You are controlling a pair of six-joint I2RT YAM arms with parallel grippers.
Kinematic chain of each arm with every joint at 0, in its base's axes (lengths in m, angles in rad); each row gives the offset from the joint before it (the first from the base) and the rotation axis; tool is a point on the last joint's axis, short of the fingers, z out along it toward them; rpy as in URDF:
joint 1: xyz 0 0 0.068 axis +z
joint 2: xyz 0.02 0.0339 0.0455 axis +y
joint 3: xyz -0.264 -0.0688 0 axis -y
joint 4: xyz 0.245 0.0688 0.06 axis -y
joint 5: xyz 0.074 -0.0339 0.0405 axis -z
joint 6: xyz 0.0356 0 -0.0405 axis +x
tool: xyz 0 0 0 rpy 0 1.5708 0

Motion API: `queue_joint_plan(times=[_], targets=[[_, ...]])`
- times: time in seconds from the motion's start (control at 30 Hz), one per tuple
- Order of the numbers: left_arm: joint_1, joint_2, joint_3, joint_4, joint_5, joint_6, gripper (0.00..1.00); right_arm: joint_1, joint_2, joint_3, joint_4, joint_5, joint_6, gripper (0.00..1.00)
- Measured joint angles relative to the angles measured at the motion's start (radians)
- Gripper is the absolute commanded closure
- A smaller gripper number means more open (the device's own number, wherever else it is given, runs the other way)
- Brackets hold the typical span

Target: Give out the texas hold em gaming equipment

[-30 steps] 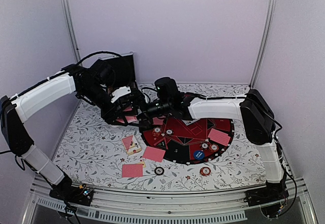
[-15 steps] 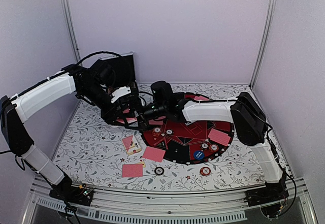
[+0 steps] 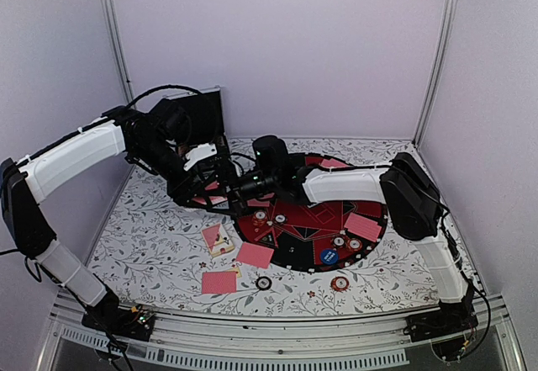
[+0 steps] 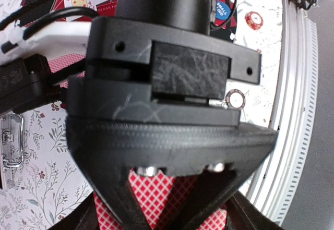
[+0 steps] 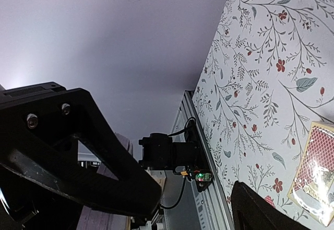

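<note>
The right hand [image 3: 237,188], spread and empty, now reaches closer to the deck [image 4: 159,196] pinched by the left hand [image 3: 210,190] above the bench's [image 3: 151,245] left side; few cards [image 3: 218,282] and chips [image 3: 340,283] lie dealt, likely more due.

The left arm [image 3: 76,156] rose from its base and bent right, and the right arm [image 3: 349,183] stretched far left to meet it, so the wrists faced each other. The left gripper [image 4: 162,214] was clamped on cards [image 4: 151,188]. The right gripper [image 5: 197,191] held its fingers wide apart, close before the left one.
</note>
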Motion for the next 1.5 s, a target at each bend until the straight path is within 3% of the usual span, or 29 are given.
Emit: queue_joint_plan(times=[0.6, 1.17, 1.3, 1.5], targets=[[0.0, 0.0, 0.0, -0.001, 0.0, 0.0, 1.0, -0.035, -0.056, -0.068, 0.002, -0.014, -0.038, 0.28], [0.0, 0.0, -0.018, 0.006, 0.002, 0.0, 1.0, -0.064, -0.116, -0.101, -0.096, -0.003, -0.095, 0.25], [0.0, 0.0, -0.019, 0.009, 0.004, 0.0, 1.0, -0.067, -0.127, -0.102, -0.102, 0.0, -0.095, 0.31], [0.003, 0.0, -0.022, 0.01, 0.004, 0.002, 1.0, -0.067, -0.159, -0.103, -0.107, -0.001, -0.099, 0.52]])
